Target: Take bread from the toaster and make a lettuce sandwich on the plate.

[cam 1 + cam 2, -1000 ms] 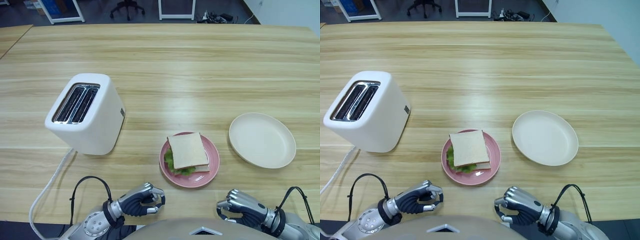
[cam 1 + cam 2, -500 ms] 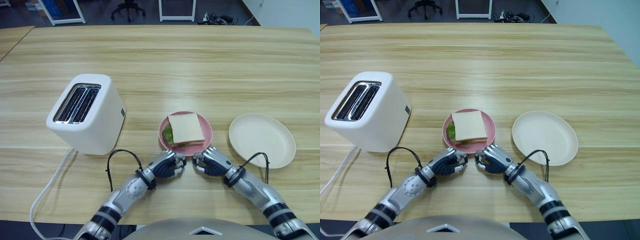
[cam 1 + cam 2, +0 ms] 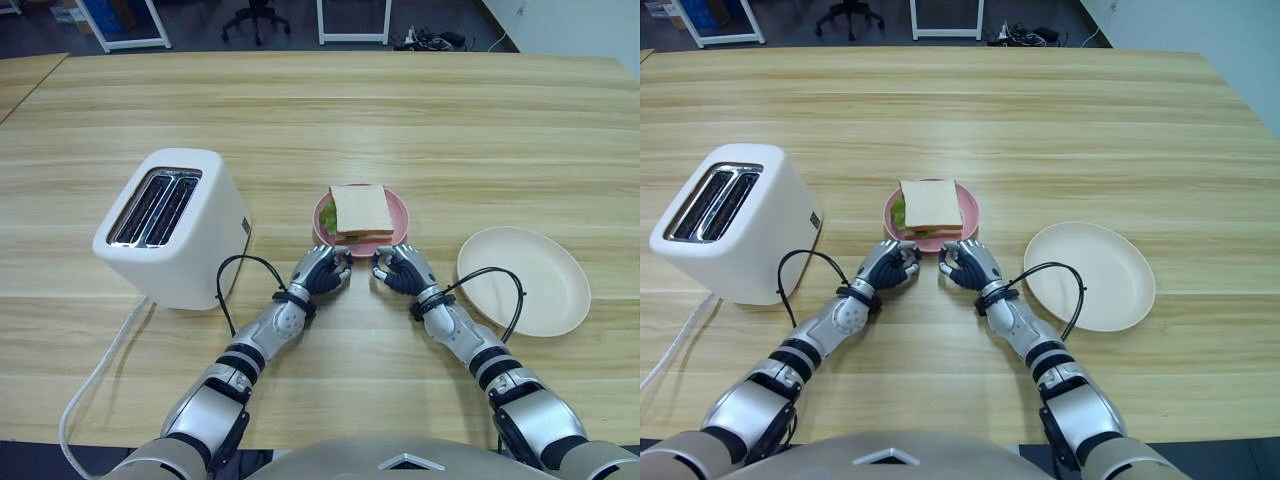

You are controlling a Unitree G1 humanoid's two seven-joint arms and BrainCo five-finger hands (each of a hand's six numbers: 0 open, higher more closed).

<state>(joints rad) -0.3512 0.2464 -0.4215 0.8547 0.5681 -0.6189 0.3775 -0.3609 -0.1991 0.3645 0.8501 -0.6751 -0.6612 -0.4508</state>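
A sandwich (image 3: 360, 209) of white bread with green lettuce (image 3: 327, 217) showing at its left edge lies on a pink plate (image 3: 398, 213) at mid table. My left hand (image 3: 322, 270) and right hand (image 3: 398, 270) rest curled into fists on the table, side by side against the plate's near rim. Neither holds anything. The white toaster (image 3: 173, 225) stands at the left with both slots dark and no bread sticking out.
A cream plate (image 3: 522, 279) with nothing on it lies to the right of my right hand. The toaster's white cable (image 3: 95, 375) runs down to the table's near edge. Chair and table legs stand beyond the far edge.
Both fists have moved forward from the near edge, and the pink plate with the sandwich has slid away from me ahead of them. The toaster and cream plate have stayed put.
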